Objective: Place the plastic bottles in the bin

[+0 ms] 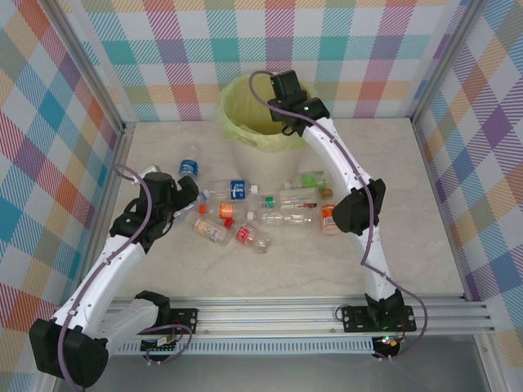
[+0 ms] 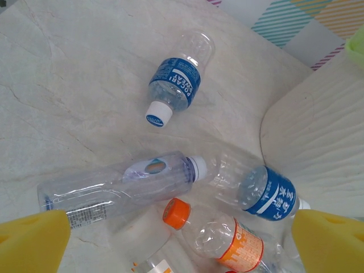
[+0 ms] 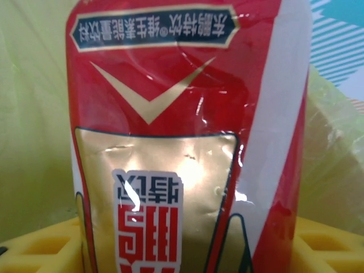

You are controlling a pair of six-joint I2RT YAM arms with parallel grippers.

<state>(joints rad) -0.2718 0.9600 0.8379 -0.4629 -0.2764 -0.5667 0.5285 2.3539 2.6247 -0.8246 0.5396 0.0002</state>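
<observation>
While glossy red-labelled bottle (image 3: 187, 114) sits within right claw (image 3: 185, 245), grip unclear; left claw (image 2: 182, 242) spread wide

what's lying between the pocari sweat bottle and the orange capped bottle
A clear bottle with a white cap lies between the Pocari Sweat bottle and the orange-capped bottle, as the left wrist view shows.

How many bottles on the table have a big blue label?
2. The Pocari bottle lies apart by itself; the other blue-label bottle lies near the bin, beside the orange-capped bottle. More may be hidden.
</observation>
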